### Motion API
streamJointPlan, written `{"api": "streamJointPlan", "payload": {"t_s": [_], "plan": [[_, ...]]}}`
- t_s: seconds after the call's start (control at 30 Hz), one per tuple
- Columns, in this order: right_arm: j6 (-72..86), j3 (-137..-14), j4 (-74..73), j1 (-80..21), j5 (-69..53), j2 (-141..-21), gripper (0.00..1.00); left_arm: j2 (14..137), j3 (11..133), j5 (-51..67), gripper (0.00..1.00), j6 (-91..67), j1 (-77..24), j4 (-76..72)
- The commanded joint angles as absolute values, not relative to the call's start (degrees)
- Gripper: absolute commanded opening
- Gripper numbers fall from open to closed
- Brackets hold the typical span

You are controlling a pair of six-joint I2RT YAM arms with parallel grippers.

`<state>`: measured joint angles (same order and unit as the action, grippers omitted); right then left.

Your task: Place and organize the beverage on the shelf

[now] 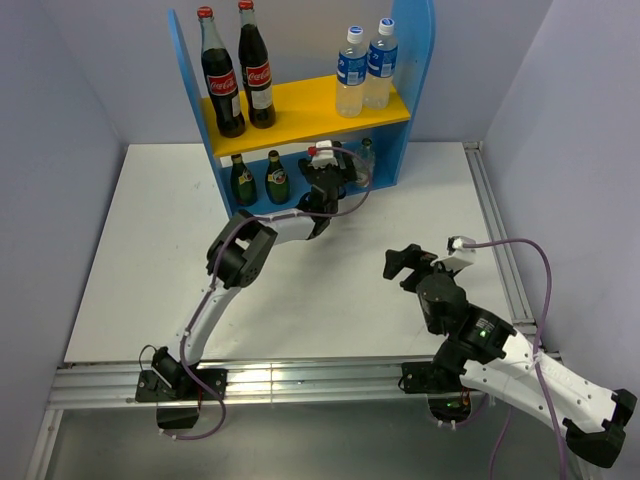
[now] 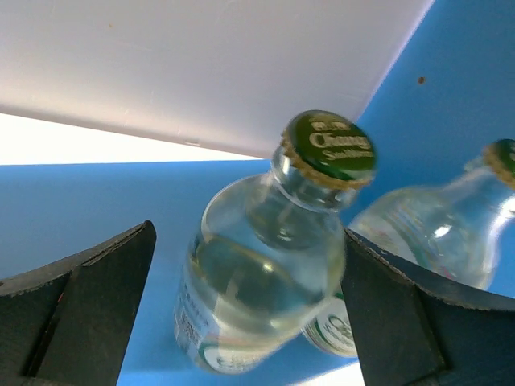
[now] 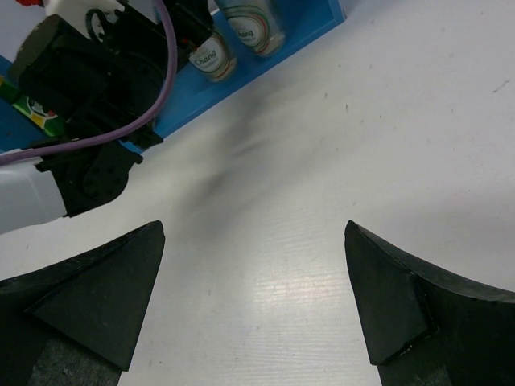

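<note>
The job looks nearly done: the shelf [image 1: 418, 45] carries two plastic water bottles [image 1: 351, 72] on its matte yellow board above the left jaws and two dark green glass bottles [image 1: 277, 178] beside them on the blue base. A round-shouldered clear glass bottle [image 2: 265, 273] with a crimped green cap stands between the spread left jaws, its twin [image 2: 430, 229] just beyond. Only backing out seems left, while the right jaws hang released, holding nothing, over the smooth white counter [image 1: 150, 250].

Counter [image 1: 140, 250]: white, matte, flat. An aluminium rail [image 1: 300, 380] runs along the near edge, and a second rail [image 1: 495, 230] runs along the right edge. The shelf [image 1: 418, 50] stands directly on the counter at mid far edge, blue base flat on it.
</note>
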<state>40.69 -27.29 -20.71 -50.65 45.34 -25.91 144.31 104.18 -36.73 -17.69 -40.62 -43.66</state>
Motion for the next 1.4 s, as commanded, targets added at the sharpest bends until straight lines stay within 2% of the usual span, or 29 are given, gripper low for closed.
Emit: {"api": "streamJointPlan", "payload": {"t_s": [0.0, 0.27, 0.37, 0.53, 0.63, 0.67, 0.77, 0.8, 0.93, 1.03, 1.23, 1.37], "plan": [[41.6, -26.3, -20.0, -51.2, 45.4, -25.8, 1.00, 137.6, 101.1, -36.9, 0.99, -17.1, -41.9, -47.9], [42.5, -25.9, -21.8, -51.2, 46.4, -23.7, 1.00, 129.1, 89.0, -38.4, 0.99, -16.3, -44.5, -50.1], [43.4, -26.5, -23.3, -51.3, 46.6, -23.2, 1.00, 123.9, 82.8, -45.0, 0.99, -14.9, -46.7, -48.9], [44.0, -27.5, -25.6, -51.7, 45.4, -21.9, 1.00, 109.8, 65.7, -55.1, 0.99, -14.5, -52.8, -45.5], [35.9, -29.3, -22.6, -51.8, 39.0, -21.4, 1.00, 99.8, 61.4, -62.6, 0.98, -24.8, -59.0, -22.8], [33.3, -31.6, -21.6, -51.9, 37.2, -21.4, 1.00, 94.1, 60.4, -64.5, 0.98, -28.2, -60.5, -10.1], [31.4, -38.2, -22.0, -51.8, 30.6, -22.8, 1.00, 83.0, 62.9, -63.9, 0.99, -45.7, -65.5, 13.6], [30.7, -40.7, -23.0, -51.9, 30.2, -24.3, 1.00, 80.6, 64.3, -63.8, 0.99, -53.2, -67.1, 28.1], [27.5, -54.4, -28.5, -51.9, 31.9, -28.7, 1.00, 71.6, 71.3, -66.3, 0.99, -62.6, -72.1, 51.9], [23.7, -63.4, -29.5, -51.9, 30.0, -30.2, 1.00, 67.2, 78.5, -66.9, 0.98, -66.6, -75.7, 64.0], [21.2, -74.3, -34.1, -51.9, 28.8, -31.5, 1.00, 59.1, 86.0, -63.7, 0.98, -61.3, -80.2, 65.8], [21.0, -74.8, -34.3, -51.9, 28.7, -29.8, 1.00, 52.3, 85.4, -62.1, 0.98, -52.4, -80.4, 54.9]]}}
